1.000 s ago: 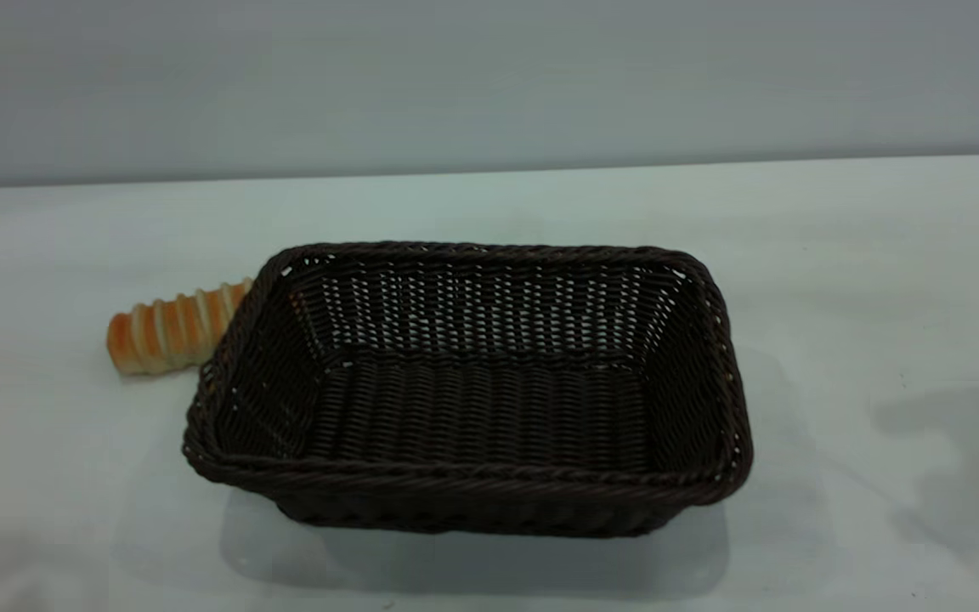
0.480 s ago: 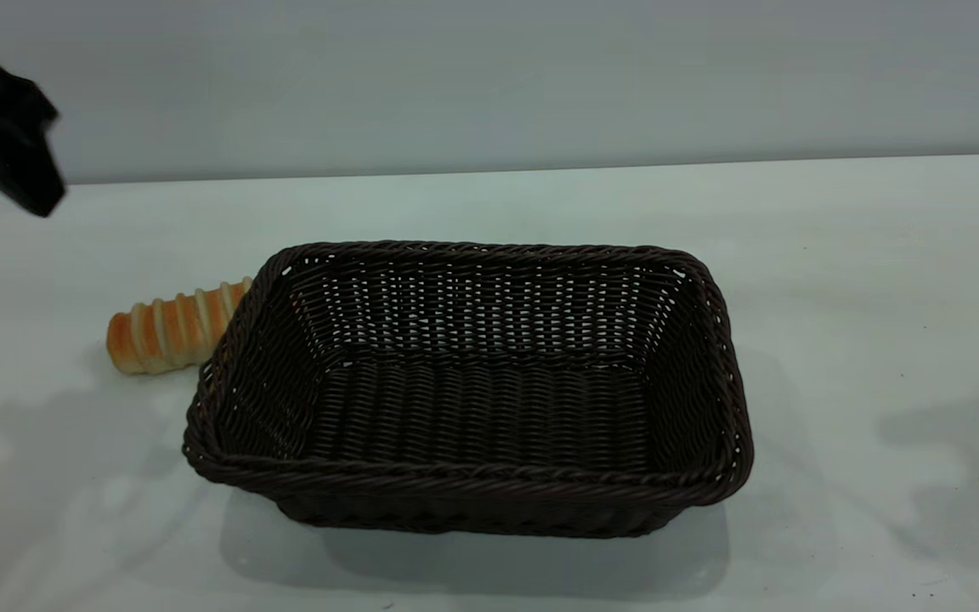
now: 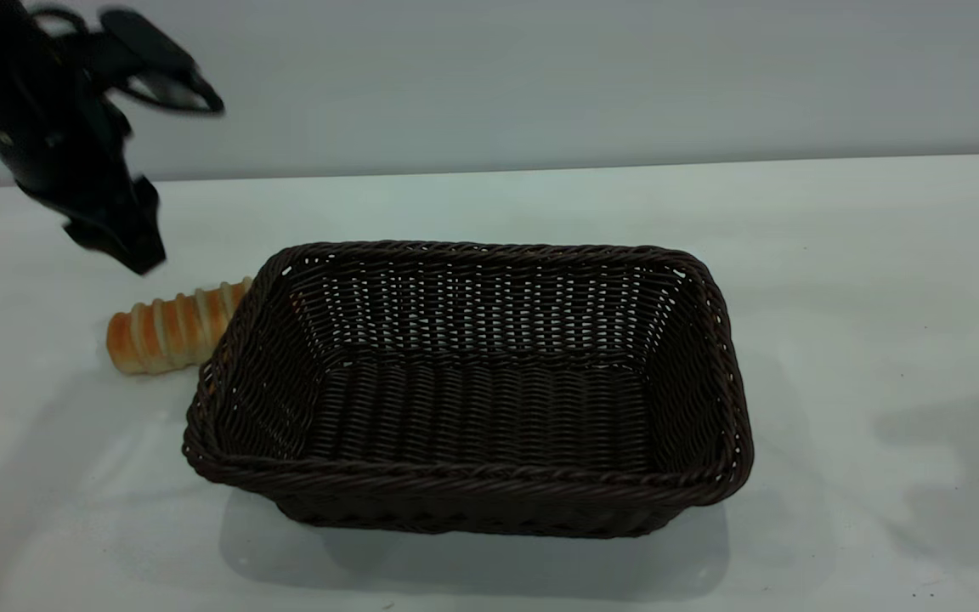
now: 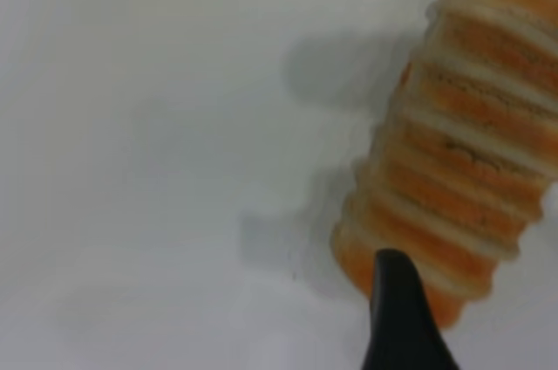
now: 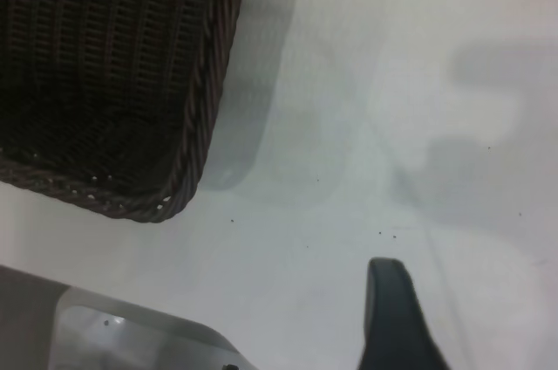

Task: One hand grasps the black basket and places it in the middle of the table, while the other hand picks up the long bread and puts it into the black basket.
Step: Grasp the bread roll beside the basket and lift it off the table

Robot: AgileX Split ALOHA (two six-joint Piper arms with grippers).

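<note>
White desk (image 3: 863, 255) is seen across the whole exterior view, smooth, with a few tiny dark specks picked up in the right wrist view. Next in size, the black basket (image 3: 468, 387) is parked upright around the middle of the desk, woven dark wicker with flared open-weave sides and a braided rim, nothing seen inside it. One corner of it (image 5: 113, 82) is caught in the right wrist view too.

The left arm is found at the upper left of the exterior view, with the left end effector (image 3: 120, 234) held above the desk, just beyond and above the long bread (image 3: 173, 328). Its fingers are apart; only one dark fingertip (image 4: 397, 318) is shown in the left wrist view, over the rounded end of the bread (image 4: 462, 152).

The long bread is lying flat on the desk, outside the basket, right up against the basket's left wall near the far corner. Golden-orange with pale cream stripes.

The right end effector (image 5: 392, 318) is only seen as one dark tip in its own wrist view, over bare desk beside the basket's corner; its fingers are apart.
</note>
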